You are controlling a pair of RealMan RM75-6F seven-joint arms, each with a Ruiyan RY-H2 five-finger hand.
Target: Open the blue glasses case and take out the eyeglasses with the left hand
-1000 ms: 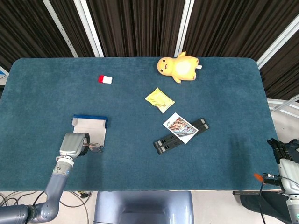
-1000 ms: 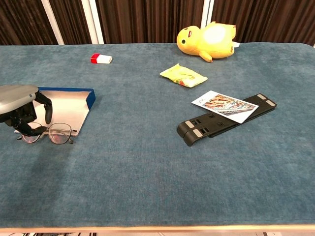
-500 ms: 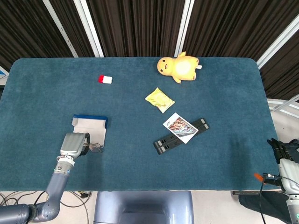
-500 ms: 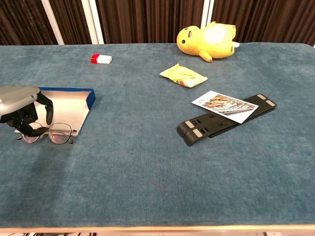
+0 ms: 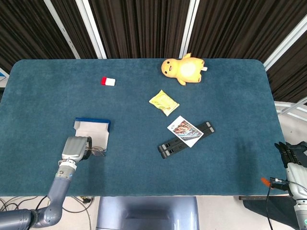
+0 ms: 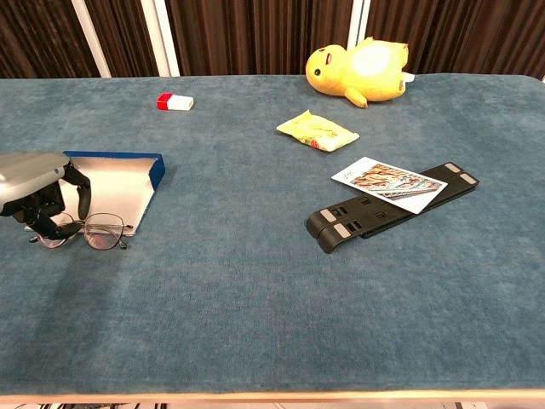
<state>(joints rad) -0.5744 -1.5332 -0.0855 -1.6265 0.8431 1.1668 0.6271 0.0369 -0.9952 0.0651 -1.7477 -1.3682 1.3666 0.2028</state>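
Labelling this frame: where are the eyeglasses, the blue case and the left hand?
eyeglasses (image 6: 105, 234), chest view, right lens.
blue glasses case (image 6: 119, 183), chest view, pale inside.
left hand (image 6: 32, 181), chest view, grey back.

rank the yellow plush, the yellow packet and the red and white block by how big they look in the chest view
1. yellow plush
2. yellow packet
3. red and white block
All three lie toward the far side of the table, so the order looks dependable.

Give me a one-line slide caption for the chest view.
Left hand holds the eyeglasses on the tabletop beside the open blue glasses case.
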